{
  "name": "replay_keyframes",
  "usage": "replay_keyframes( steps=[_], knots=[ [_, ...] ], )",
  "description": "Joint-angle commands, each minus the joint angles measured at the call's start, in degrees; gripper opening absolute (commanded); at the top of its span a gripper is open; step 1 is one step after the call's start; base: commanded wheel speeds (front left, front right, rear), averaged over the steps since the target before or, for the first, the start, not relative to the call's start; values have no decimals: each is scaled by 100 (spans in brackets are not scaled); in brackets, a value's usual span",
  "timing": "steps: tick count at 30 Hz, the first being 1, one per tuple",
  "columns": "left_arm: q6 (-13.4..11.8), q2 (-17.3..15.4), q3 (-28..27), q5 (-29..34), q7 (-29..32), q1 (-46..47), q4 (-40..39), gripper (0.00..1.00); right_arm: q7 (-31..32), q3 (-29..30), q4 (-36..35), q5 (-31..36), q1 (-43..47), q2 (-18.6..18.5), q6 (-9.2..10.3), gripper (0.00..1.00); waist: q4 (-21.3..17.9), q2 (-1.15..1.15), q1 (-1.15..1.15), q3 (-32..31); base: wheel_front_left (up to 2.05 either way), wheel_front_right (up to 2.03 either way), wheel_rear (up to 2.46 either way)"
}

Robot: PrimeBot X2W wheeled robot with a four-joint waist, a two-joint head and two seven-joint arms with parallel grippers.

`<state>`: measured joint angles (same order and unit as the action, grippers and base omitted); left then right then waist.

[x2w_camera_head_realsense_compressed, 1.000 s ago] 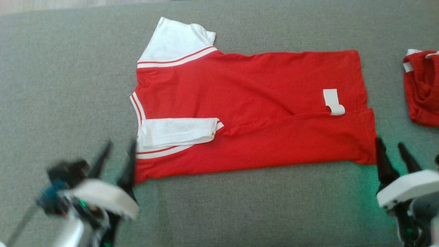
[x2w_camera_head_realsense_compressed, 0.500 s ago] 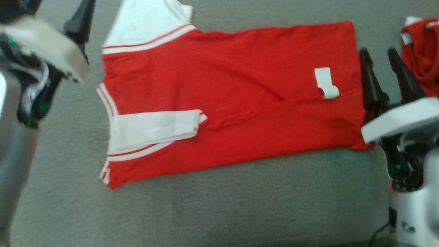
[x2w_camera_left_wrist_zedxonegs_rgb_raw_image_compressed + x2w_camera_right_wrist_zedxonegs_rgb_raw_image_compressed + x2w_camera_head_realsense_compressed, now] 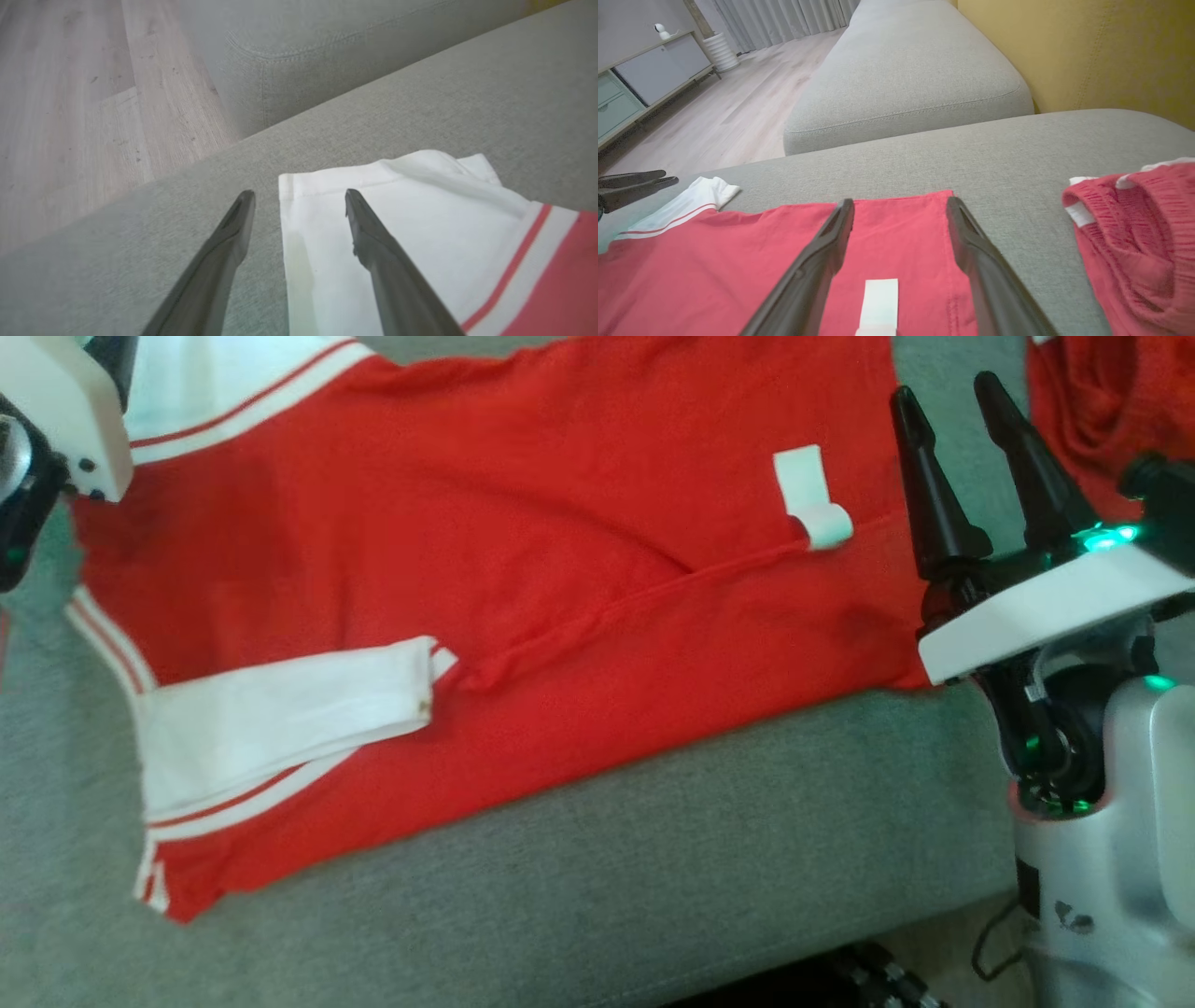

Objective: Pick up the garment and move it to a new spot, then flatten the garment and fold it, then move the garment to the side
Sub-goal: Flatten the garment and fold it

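Note:
The red garment (image 3: 523,523) with white sleeves lies flat on the grey sofa cushion (image 3: 653,859), its near side folded over along a long crease. A white label (image 3: 810,497) sits near its hem. My left gripper (image 3: 299,195) hovers open over the edge of the far white sleeve (image 3: 420,205), one finger above the cloth and one above the cushion; in the head view its white housing (image 3: 56,411) is at the top left. My right gripper (image 3: 948,394) stands open at the hem's far corner (image 3: 896,219), holding nothing.
A second crumpled red garment (image 3: 1134,233) lies on the cushion to the right of the hem. Another grey cushion (image 3: 901,79) and a yellow backrest (image 3: 1087,51) lie beyond. The cushion's front edge (image 3: 747,952) drops to the wooden floor (image 3: 70,93).
The head camera has moved in and down. My left gripper went from the garment's near left corner to the far sleeve; my right gripper went up along the hem. Both stayed open.

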<state>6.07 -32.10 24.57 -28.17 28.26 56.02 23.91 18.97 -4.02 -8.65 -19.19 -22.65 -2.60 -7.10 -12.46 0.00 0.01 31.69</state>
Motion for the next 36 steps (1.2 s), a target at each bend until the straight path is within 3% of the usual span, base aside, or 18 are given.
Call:
replay_keyframes(
  steps=[1,11,16,17,18,19,20,21,30,36],
  knots=[
    [-6,-324,-228,24,58,273,-109,100,-75,-129,-231,-57,-82,-28,-39,100,-173,0,-1,166,0,0,0],
    [-150,-332,-165,-30,494,401,336,100,-230,-219,-91,-133,-134,-28,-39,100,-285,0,-1,263,0,0,0],
    [-22,-220,-19,-311,869,310,240,100,-216,-239,-96,-123,-202,-28,-39,100,-241,0,-1,257,0,0,0],
    [8,-206,17,-385,942,289,187,91,-210,-235,-97,-118,-216,-28,-39,100,-229,0,-1,257,0,0,0],
    [29,-202,52,-434,989,277,129,63,-203,-232,-99,-111,-230,-28,-39,100,-215,0,-1,257,0,0,0],
    [47,-210,98,-450,1008,271,65,43,-196,-225,-95,-102,-247,-28,-39,100,-200,0,-1,256,0,0,0],
    [60,-222,141,-449,1005,270,6,33,-188,-218,-87,-92,-269,-28,-39,100,-185,0,-1,254,0,0,0],
    [69,-230,180,-434,978,272,-47,2,-178,-214,-72,-68,-297,-28,-39,100,-166,0,-1,248,0,0,0],
    [-176,-42,149,-162,77,461,-225,0,147,-86,567,400,-942,-181,-39,100,109,0,-1,128,0,0,0],
    [-145,135,146,-207,-393,463,-429,0,635,147,1498,564,-1612,-541,-39,100,433,0,-1,46,0,0,0]
  ],
)
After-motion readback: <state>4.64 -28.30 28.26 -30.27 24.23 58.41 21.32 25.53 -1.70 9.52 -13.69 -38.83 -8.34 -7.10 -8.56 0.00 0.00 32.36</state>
